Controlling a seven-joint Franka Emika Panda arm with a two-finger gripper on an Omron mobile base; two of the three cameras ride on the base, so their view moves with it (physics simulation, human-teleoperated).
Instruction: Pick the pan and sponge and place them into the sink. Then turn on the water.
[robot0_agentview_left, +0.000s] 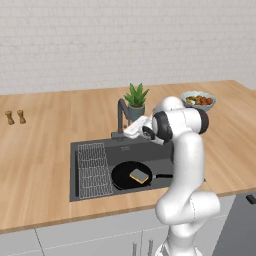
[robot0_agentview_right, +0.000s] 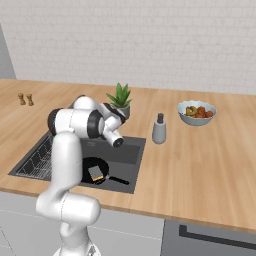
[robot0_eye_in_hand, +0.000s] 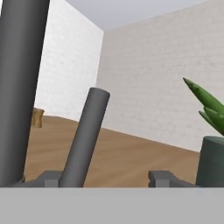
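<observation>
Only rightward, soap dispenser (robot0_agentview_right: 159, 129).

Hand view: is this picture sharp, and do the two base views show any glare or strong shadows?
Hand view: very close; the faucet and its lever loom large with soft edges, and the plant is cut off at the right edge. Left base view: even, flat light, no glare; the sponge on the pan casts hardly any shadow. Right base view: same soft light, the sink simply dark.
</observation>
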